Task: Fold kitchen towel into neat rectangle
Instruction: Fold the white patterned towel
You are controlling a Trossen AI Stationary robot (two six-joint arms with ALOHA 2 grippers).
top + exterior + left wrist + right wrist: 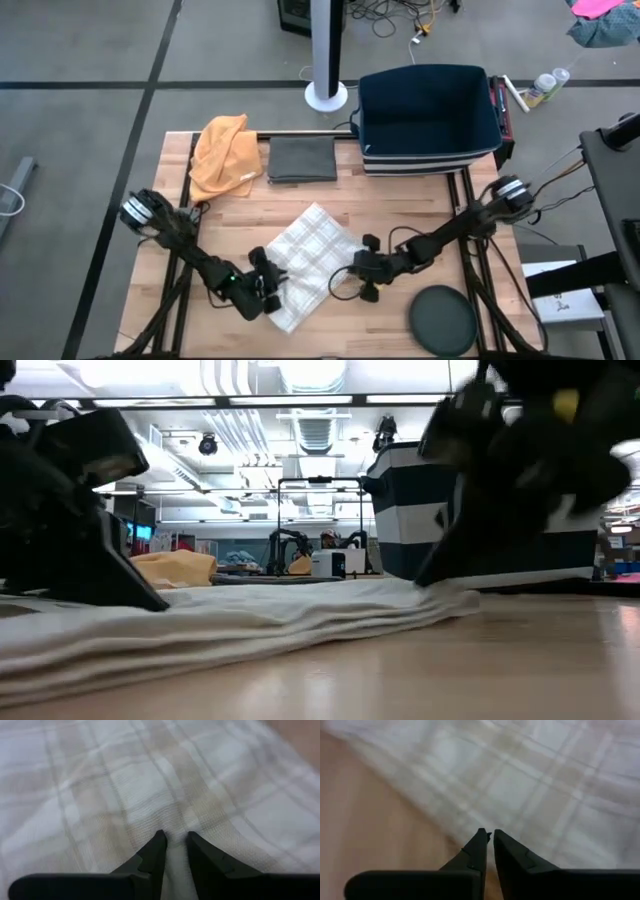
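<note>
The kitchen towel [312, 262], white with a pale plaid, lies folded in several layers on the wooden table, turned diagonally. My left gripper [274, 284] is at its near left part, shut on a small ridge of cloth [175, 836]. My right gripper [352, 272] is at the towel's right edge [450, 598], its fingers nearly together just over the cloth [489, 836]. In the low view the towel [250, 615] lies flat and layered between both arms. My left gripper pinches a small raised ridge of the towel's top surface [175, 827] between its two fingertips. It comes slanting down from the table's near left. The towel lies flat on the table around the pinch. My right gripper is shut on nothing, just over the towel's right edge [470, 822], where cloth meets bare wood. It comes slanting down from the table's right side. The towel lies on the table.
An orange cloth [222, 155] and a folded grey cloth [302, 160] lie at the far side. A navy bin [430, 118] stands at the far right. A dark round disc [445, 320] lies at the near right.
</note>
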